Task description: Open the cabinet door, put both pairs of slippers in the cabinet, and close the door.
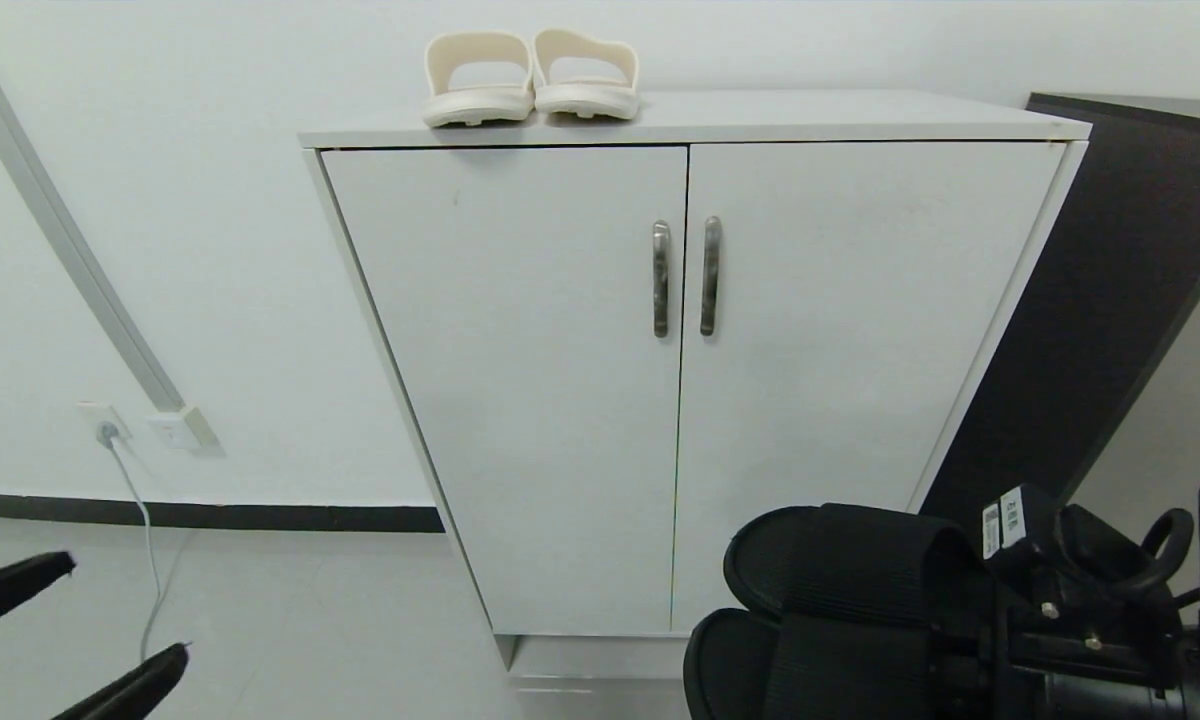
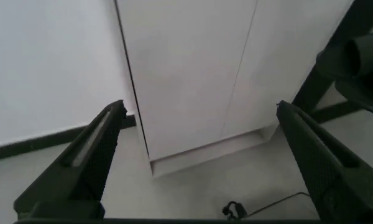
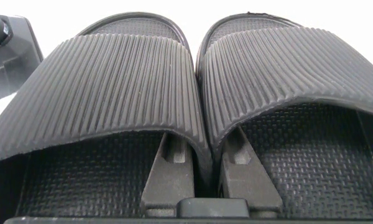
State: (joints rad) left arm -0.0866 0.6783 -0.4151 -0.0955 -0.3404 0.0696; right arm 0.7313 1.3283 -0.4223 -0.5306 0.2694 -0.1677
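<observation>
Black slippers [image 1: 840, 590] lower right, inner edges pinched together by the right hand [image 3: 206, 168] — light, squishy ribbed foam, I'd guess, so they shouldn't slip. Left hand [image 1: 125, 606] gapes wide, lower left. Cream slippers [image 1: 530, 80] sit atop the shut cabinet [image 1: 520, 400] — grab its centre handles [image 1: 661, 278].

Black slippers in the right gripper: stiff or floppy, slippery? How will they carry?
Probably light and slightly flexible: the black slippers look like moulded rubber or foam with thick ribbed straps. Likely grippy, given the textured footbeds. The right gripper pinches only their adjoining inner edges, so the pair may sag or swing.
</observation>
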